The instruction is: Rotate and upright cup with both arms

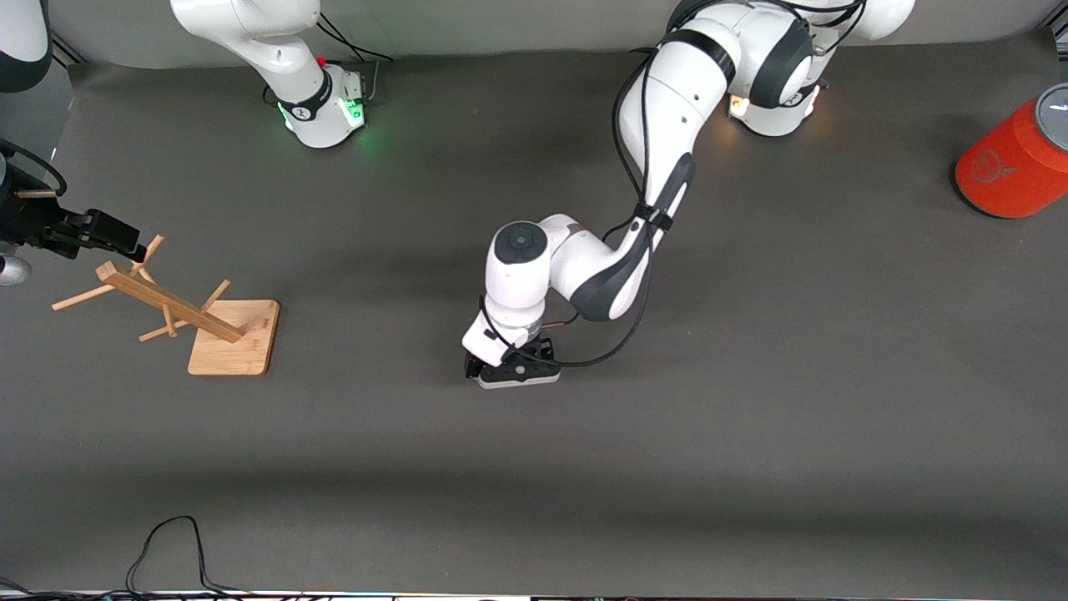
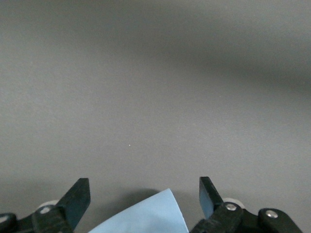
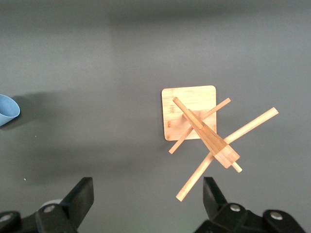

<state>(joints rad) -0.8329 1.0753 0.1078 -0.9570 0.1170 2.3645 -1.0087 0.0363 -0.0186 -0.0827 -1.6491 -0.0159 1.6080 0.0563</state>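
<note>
The pale-blue cup (image 2: 146,219) lies low between the fingers of my left gripper (image 2: 145,188). The fingers are open and stand apart from the cup on either side. In the front view the left gripper (image 1: 511,371) is down at the table's middle and its hand hides the cup. The right wrist view shows a bit of the cup (image 3: 8,111) on the table at the picture's edge. My right gripper (image 1: 117,240) hangs open and empty over the wooden rack at the right arm's end of the table. The right wrist view shows its jaws (image 3: 146,190) wide apart.
A wooden peg rack (image 1: 167,299) leans on its square base (image 1: 238,342) under the right gripper; it also shows in the right wrist view (image 3: 204,133). A large orange cylinder with a grey lid (image 1: 1014,167) stands at the left arm's end. A black cable (image 1: 167,542) lies by the front edge.
</note>
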